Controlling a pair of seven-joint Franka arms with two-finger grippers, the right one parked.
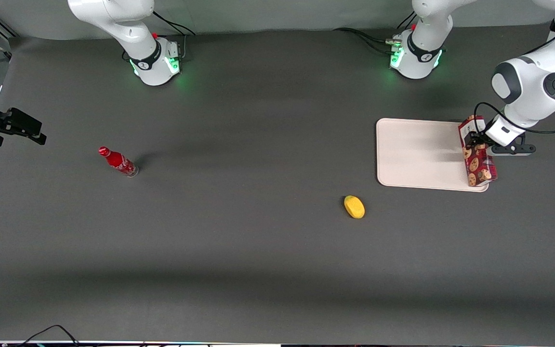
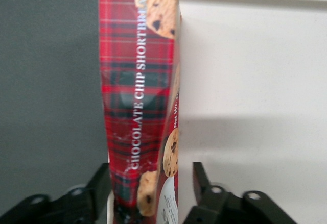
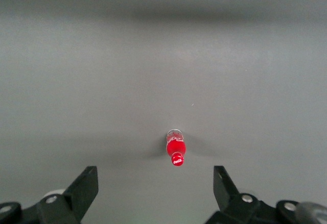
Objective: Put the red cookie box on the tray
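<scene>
Front view: yellow fruit (image 1: 354, 206) on tabletop (image 1: 239, 250) nearest | red bottle (image 1: 118, 161) toward parked arm's end | cookie box (image 1: 477, 159) tilted over tray (image 1: 419, 154) edge | pincer (image 1: 474, 140) opening around box.

Robot lab: two arm bases (image 1: 157, 60) w/ green LEDs bolted on dark matte table (image 1: 239, 270), loose cables.

Tray (image 1: 417, 154): bare surface open beside red cookie box (image 1: 477, 159), which gripper (image 1: 475, 140) is releasing at its edge. Yellow object (image 1: 354, 206), red bottle (image 1: 118, 162): well apart.
</scene>
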